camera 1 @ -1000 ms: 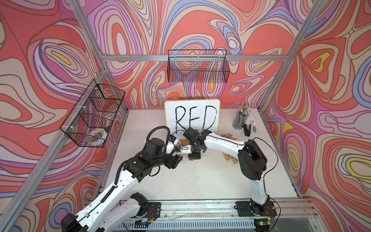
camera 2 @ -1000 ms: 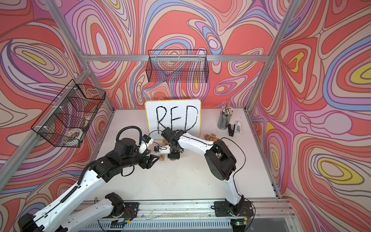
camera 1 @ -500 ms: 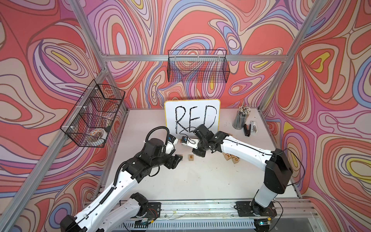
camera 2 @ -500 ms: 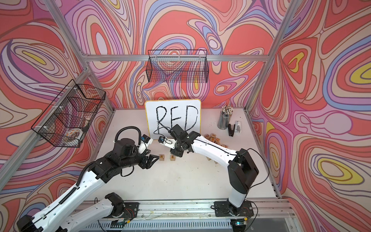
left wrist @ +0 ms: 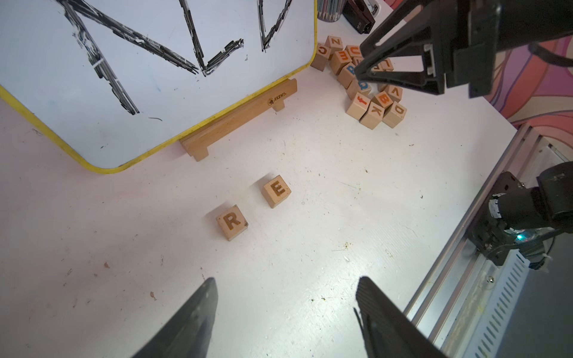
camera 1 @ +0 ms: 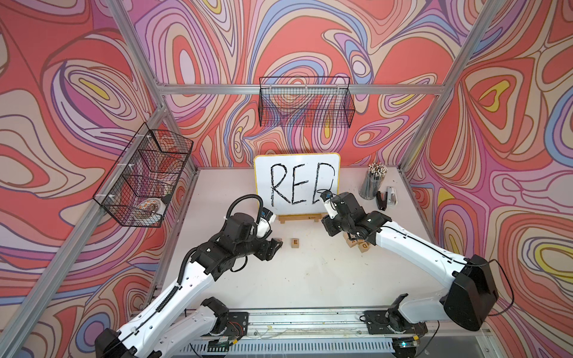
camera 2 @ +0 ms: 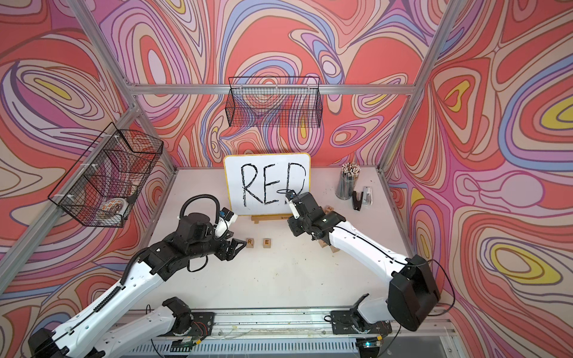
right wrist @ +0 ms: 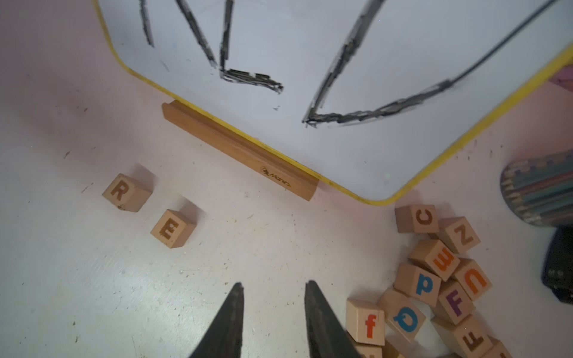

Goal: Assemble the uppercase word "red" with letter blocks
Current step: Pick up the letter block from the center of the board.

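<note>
Progress check: two of the three letters are down, I'd say. The R block (camera 2: 250, 242) and the E block (camera 2: 266, 242) sit side by side on the tabletop (camera 1: 310, 279), just in front of the wooden stand (left wrist: 238, 124) of the whiteboard (camera 1: 296, 183), toward the back edge and around the middle. Both have their letters facing up, R to the left of E. There's a small gap between them, so they aren't touching, and E is turned a bit compared to R.

What's left is the D. The D block (left wrist: 395, 114) sits with the loose pile of letter blocks (right wrist: 443, 260) beside the whiteboard's right corner, over toward the right edge of the tabletop. It's on the pile's front side, touching the K block (left wrist: 373, 114) next to it.

Left jaws are spread wide and empty, sitting just beside R on its left. Right jaws are partly open with nothing between them, up over the pile.

My guess is the right arm (camera 1: 412, 248) goes for the D next, then sets it to the right of E. The tricky part looks like getting D out without dragging K along. Nudging E straight might be worth it too.
</note>
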Robot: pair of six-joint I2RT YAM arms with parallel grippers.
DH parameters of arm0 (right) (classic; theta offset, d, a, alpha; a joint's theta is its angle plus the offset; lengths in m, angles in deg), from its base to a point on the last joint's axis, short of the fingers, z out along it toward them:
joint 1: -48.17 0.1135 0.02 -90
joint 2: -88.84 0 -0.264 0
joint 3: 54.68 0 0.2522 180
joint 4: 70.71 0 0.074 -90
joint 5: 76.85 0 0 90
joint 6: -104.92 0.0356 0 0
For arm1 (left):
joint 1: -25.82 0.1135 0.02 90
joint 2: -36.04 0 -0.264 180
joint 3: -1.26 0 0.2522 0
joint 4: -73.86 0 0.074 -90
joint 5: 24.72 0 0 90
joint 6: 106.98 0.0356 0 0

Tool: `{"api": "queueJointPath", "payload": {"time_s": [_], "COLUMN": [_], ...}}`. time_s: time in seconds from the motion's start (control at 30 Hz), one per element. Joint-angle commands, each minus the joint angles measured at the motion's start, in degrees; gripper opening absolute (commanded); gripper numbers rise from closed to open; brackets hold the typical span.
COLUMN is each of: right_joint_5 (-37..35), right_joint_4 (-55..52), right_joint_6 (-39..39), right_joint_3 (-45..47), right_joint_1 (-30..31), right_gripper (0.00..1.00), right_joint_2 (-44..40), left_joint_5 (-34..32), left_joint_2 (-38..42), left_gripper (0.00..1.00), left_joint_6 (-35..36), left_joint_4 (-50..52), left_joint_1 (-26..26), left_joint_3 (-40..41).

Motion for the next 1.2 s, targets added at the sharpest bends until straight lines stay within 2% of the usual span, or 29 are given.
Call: {"api": "queueJointPath", "payload": {"time_s": [0.0,0.27,0.4,0.6,0.83,1.0,1.17], "right_joint_5": [-2.2,-2.7,-3.6,-3.3,-3.2,-4.3,-4.9], "right_joint_4": [-0.9,-5.8,-7.7,-10.5,-13.7,-14.4,-15.4], "right_joint_6": [9.2,15.1,16.9,19.4,22.7,27.0,27.6], "right_joint_3": [1.4,3.7,4.6,5.5,6.7,8.8,9.9], "right_joint_1": [-4.0,-11.0,-13.6,-16.8,-18.5,-18.7,-19.1], "right_gripper": [0.35,0.35,0.35,0.36,0.37,0.37,0.37], "right_joint_2": [-2.0,-4.5,-4.8,-6.6,-7.8,-8.9,-9.8], "left_joint_5": [-0.7,-0.8,-2.9,-1.1,1.2,1.5,0.9], "left_joint_2": [0.0,-1.4,-3.5,-7.8,-12.0,-12.5,-11.7], "left_gripper": [0.73,0.74,0.74,0.73,0.73,0.73,0.73], "left_joint_6": [1.4,2.1,4.2,5.7,6.2,5.9,5.9], "left_joint_4": [1.3,1.4,1.8,-0.3,-3.4,-4.1,-4.3], "left_joint_1": [-0.7,-0.8,-0.8,-0.9,-1.2,-1.2,-1.2], "left_joint_3": [-0.5,-1.8,-4.3,-8.0,-9.4,-7.7,-6.4]}}
